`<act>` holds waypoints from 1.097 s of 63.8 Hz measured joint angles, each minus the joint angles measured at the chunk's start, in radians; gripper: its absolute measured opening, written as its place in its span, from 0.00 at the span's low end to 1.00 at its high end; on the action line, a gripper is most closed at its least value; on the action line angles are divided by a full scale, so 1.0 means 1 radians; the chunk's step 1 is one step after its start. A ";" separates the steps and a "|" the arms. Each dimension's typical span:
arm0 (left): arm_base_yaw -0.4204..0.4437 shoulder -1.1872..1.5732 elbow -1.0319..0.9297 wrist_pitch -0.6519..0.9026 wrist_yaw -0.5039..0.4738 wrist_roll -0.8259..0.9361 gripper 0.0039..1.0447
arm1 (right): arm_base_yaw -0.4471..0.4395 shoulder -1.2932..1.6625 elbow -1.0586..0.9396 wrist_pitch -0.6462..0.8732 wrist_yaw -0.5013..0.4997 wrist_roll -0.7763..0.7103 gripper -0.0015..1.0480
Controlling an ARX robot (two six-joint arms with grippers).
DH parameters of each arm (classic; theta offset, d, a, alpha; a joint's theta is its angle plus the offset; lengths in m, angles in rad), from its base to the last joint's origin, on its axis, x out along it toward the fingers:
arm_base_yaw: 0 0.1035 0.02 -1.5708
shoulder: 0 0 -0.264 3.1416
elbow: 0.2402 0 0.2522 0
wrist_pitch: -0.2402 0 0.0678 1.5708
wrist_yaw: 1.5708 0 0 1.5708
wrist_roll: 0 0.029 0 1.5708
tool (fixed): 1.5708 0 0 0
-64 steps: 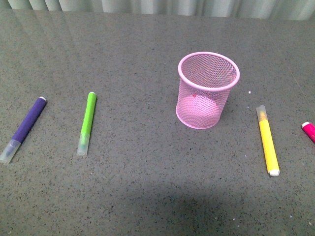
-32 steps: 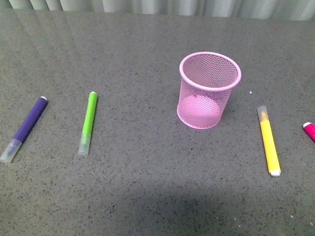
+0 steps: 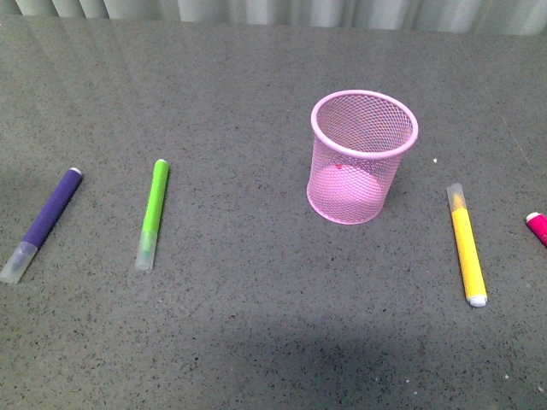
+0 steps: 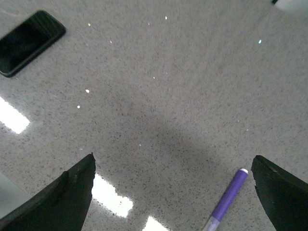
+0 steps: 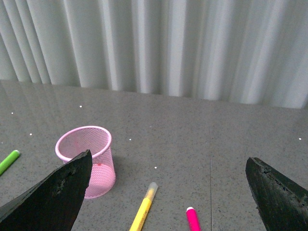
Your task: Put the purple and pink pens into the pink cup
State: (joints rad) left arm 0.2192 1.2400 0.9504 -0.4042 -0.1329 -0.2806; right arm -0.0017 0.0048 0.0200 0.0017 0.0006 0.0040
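The pink mesh cup [image 3: 362,156] stands upright near the middle of the table, also seen as the cup [image 5: 87,160] in the right wrist view. The purple pen [image 3: 44,221] lies at the far left. In the left wrist view the purple pen [image 4: 228,198] lies just inside one finger [image 4: 281,192] of my open left gripper [image 4: 173,192]. The pink pen [image 3: 537,226] pokes in at the right edge. My open right gripper [image 5: 168,197] hangs above the pink pen [image 5: 193,219]. Neither arm shows in the front view.
A lime-green marker [image 3: 153,213] lies right of the purple pen. A yellow marker [image 3: 466,244] lies between the cup and the pink pen. A black phone [image 4: 28,42] lies on the table in the left wrist view. Curtains [image 5: 159,43] hang behind the table's far edge.
The whole front picture has slid a few pixels to the right between one second ago and half a second ago. None of the pens or the cup has moved on the table.
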 joint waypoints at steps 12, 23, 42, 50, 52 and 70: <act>-0.101 0.245 0.033 0.058 0.022 -0.001 0.93 | 0.000 0.000 0.000 0.000 0.000 0.000 0.93; -0.178 0.363 0.051 0.106 0.048 -0.005 0.93 | 0.000 0.000 0.000 0.000 0.000 0.000 0.93; -0.212 0.517 0.101 0.123 0.082 -0.001 0.93 | 0.000 0.000 0.000 0.000 0.000 0.000 0.93; -0.215 0.578 0.120 0.124 0.097 0.009 0.93 | 0.000 0.000 0.000 0.000 0.000 0.000 0.93; -0.217 0.585 0.124 0.124 0.098 0.011 0.93 | 0.000 0.000 0.000 0.000 0.000 0.000 0.93; -0.242 0.679 0.171 0.124 0.115 0.027 0.93 | 0.000 0.000 0.000 0.000 0.000 0.000 0.93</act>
State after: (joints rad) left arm -0.0231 1.9194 1.1210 -0.2806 -0.0177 -0.2531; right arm -0.0017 0.0044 0.0200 0.0017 0.0002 0.0040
